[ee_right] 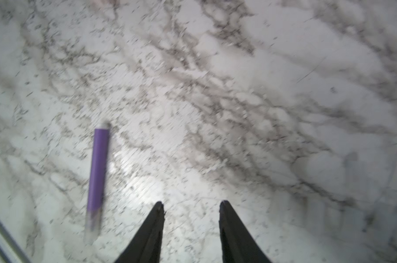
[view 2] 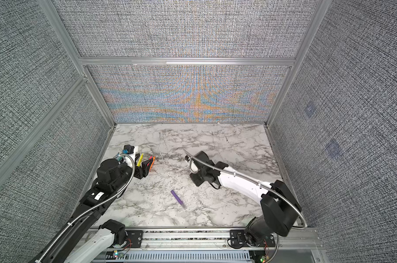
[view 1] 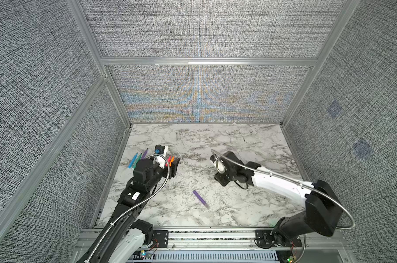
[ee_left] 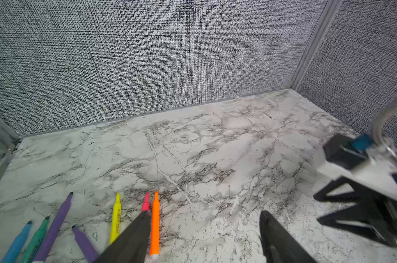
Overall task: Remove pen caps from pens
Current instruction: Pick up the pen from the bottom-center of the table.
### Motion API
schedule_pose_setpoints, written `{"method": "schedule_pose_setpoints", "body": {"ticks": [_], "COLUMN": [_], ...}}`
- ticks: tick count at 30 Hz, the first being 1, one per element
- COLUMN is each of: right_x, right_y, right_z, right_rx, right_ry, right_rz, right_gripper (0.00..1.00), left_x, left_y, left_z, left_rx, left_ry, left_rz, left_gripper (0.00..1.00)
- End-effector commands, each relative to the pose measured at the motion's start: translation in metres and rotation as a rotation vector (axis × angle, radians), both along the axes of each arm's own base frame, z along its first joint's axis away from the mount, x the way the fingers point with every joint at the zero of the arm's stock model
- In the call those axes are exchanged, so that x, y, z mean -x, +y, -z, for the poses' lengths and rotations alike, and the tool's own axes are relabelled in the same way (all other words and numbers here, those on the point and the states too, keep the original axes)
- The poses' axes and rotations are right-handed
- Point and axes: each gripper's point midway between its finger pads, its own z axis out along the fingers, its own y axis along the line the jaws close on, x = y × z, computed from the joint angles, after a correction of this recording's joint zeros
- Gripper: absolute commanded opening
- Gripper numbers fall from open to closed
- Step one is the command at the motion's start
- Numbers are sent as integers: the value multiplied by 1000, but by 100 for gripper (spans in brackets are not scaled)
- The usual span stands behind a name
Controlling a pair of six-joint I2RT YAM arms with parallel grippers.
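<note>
A purple pen lies alone on the marble near the front middle, with a clear pen cap on its near end. My right gripper hangs open beside it, apart from it, with nothing between its fingers. A row of bare-tipped pens lies at the left: blue, teal, two purple ones, yellow, pink-red and orange. My left gripper stands open just above them, one finger over the pink-red pen. Several loose clear caps show faintly.
The marble table is walled by grey fabric panels on three sides, with a metal rail along its front edge. The pen row lies close to the left wall. My right gripper shows at the side in the left wrist view.
</note>
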Motion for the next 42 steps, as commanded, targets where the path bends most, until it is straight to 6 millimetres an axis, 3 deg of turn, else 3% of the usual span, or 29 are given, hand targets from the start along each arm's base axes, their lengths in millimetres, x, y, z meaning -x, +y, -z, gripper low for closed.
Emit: {"method": "schedule_pose_setpoints", "body": {"ticks": [1,7,15,23,34,39,42], "right_x": [15,62,93,89,95,99,98], "right_y": [25,48,73,82,69,66,63], "right_z": [-13,-6,29,48,74,83,79], "right_rx": [-194,-297,-283,-158,-147,-138,-102], "right_ry": [-72,-169,-188,-224,-185,-173,-195], "right_rz": [83,57,4,24,45,44,25], "right_gripper": [43,43,43,42,31,20,6], "left_x": [-2,-2,-1,-1,-2,-3,-4], "left_y": [0,0,0,2,3,4,4], "left_z": [-16,-16,-16,-15,-13,-12,-8], "left_rx": [23,27,34,30,23,22,11], "left_ry": [-64,-67,-71,-74,-70,-67,-61], "left_rz": [-4,-2,-2,-13,-21,-25,-27], "left_gripper": [76,77,77,78,78,79,79]}}
